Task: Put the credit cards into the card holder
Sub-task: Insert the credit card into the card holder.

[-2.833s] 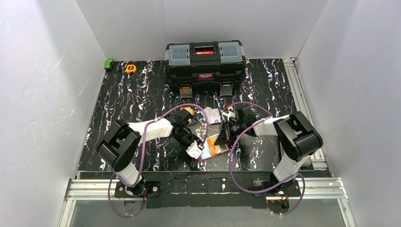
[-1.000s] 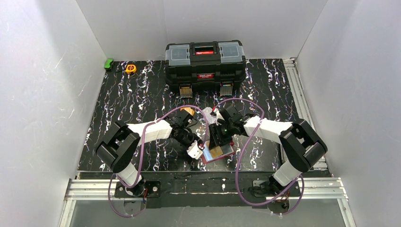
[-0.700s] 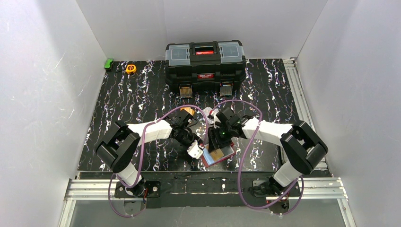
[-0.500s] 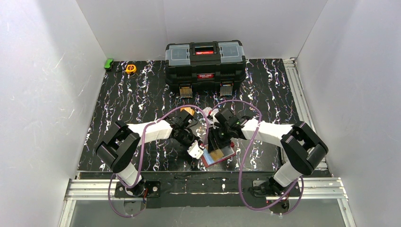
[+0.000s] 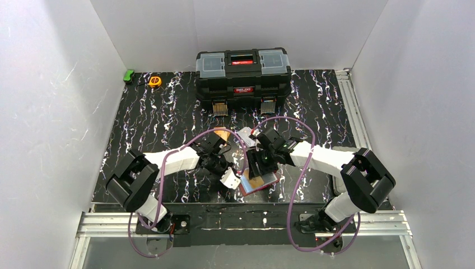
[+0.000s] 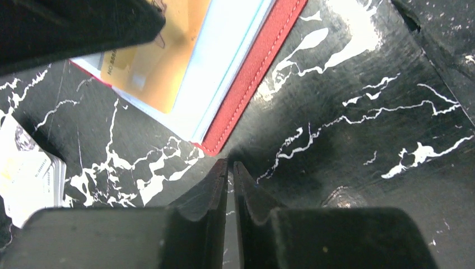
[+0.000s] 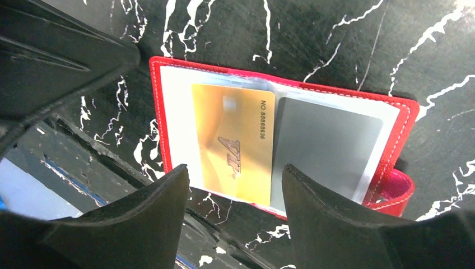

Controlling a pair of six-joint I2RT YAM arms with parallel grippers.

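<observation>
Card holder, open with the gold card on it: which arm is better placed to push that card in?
Right, probably. The right gripper hangs open directly over the gold card on the card holder. The left gripper is shut, down beside the holder's corner, off the card.

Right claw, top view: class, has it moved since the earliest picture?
Yes: the right claw moved slightly left, judged against the black toolbox, now above the open card holder.
</observation>
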